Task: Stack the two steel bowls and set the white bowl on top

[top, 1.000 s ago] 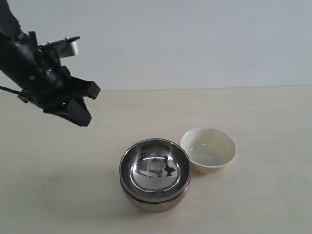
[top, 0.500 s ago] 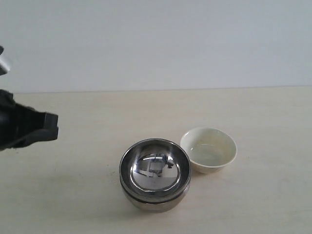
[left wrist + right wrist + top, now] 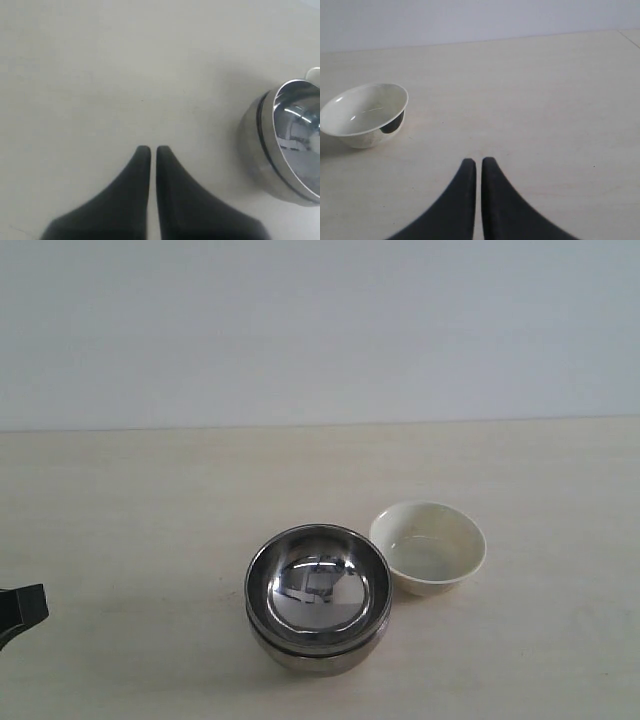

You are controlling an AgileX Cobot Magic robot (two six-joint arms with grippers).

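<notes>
Our left hand (image 3: 153, 150) and right hand (image 3: 478, 162) are pinched closed, empty. Two steel bowls (image 3: 318, 592) sit nested on the desk (image 3: 150, 500), the white bowl (image 3: 428, 548) just beside them at two o'clock.

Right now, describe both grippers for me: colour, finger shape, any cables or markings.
The left gripper has two matte black fingers, broad at the base and curving in to narrow rounded tips. The right gripper looks the same: two plain black tapered fingers. No markings or cables show on either.
</notes>
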